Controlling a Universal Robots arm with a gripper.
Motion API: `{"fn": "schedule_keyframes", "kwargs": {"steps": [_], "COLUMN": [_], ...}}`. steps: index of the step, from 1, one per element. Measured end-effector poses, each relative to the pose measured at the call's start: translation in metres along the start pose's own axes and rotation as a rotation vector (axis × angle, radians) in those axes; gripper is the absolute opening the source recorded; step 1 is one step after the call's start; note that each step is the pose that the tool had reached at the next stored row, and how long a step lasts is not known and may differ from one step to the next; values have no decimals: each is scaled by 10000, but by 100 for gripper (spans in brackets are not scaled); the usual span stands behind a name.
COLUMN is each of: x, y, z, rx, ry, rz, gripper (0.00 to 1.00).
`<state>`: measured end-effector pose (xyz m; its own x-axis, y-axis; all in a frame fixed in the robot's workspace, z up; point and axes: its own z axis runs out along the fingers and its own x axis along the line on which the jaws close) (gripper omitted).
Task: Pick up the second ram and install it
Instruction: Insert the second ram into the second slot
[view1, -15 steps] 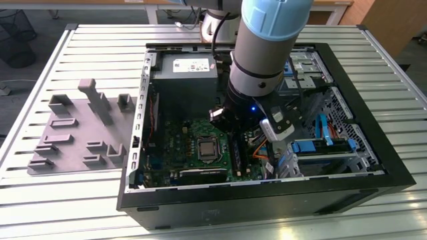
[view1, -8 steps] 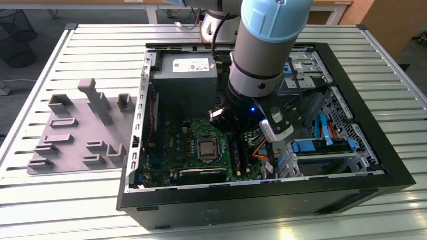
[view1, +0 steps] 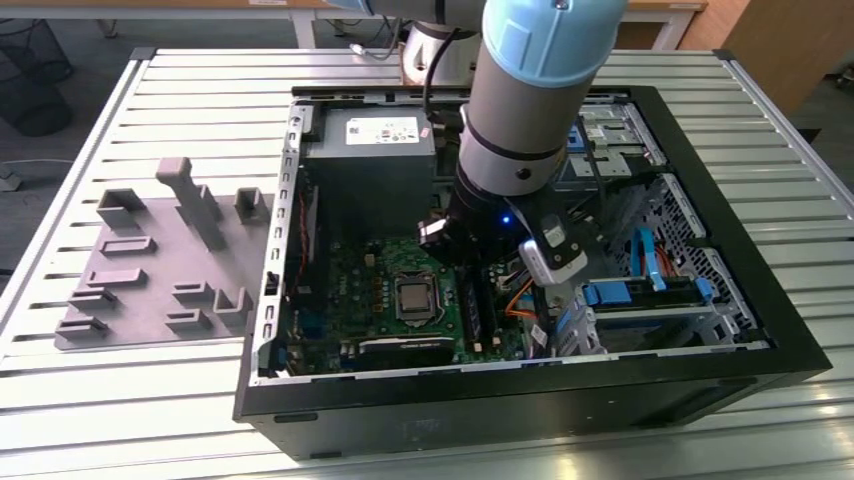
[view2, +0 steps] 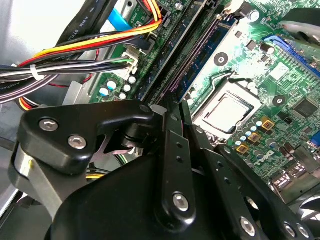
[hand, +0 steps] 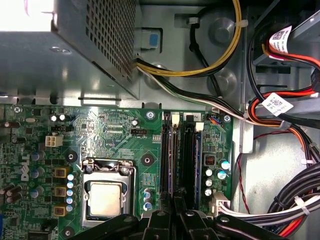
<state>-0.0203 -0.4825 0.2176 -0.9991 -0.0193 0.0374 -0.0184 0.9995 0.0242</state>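
My gripper (view1: 465, 262) is low inside the open computer case (view1: 787, 340), over the long black memory slots beside the processor socket (view1: 416, 297). In both wrist views the black fingers (hand: 165, 215) stand pressed close together, meeting at the gripper (hand: 176, 197) (view2: 174, 106) tip. The second ram (hand: 172, 160) shows edge-on as a thin pale line. It runs out from between the fingers along one slot, and I appear to be shut on it. Its part under the gripper is hidden.
The grey power supply (view1: 367, 150) (hand: 75, 45) fills the case corner behind the motherboard (view2: 280, 65). Cable bundles (hand: 280, 115) (view2: 75, 60) crowd the side of the slots away from the socket. Blue-latched drive bays (view1: 641, 295) sit at the exterior view's right. A grey fixture (view1: 160, 260) lies outside the case.
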Motion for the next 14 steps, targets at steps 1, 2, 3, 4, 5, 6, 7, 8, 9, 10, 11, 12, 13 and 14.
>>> {"fn": "schedule_keyframes", "kwargs": {"steps": [1,2,3,4,5,6,7,8,9,10,11,12,13,14], "x": [0,-1,-2,-2,-2,-4,-8,-14,-20,-27,-33,-33,-32,-32], "y": [-5,-10,-14,-18,-21,-22,-22,-22,-23,-23,-23,-23,-24,-25], "z": [0,-2,-2,-2,-2,-2,-3,-2,-2,-2,-2,-2,-2,-3], "rx": [0,4,3,3,4,4,4,3,3,2,2,2,-1,-2], "ry": [0,1,1,1,1,1,1,1,1,1,0,0,-1,-1], "rz": [0,-1,-1,0,1,2,4,9,15,21,28,34,36,37], "gripper": [14,14,14,14,14,14,14,14,14,14,14,14,14,14]}}
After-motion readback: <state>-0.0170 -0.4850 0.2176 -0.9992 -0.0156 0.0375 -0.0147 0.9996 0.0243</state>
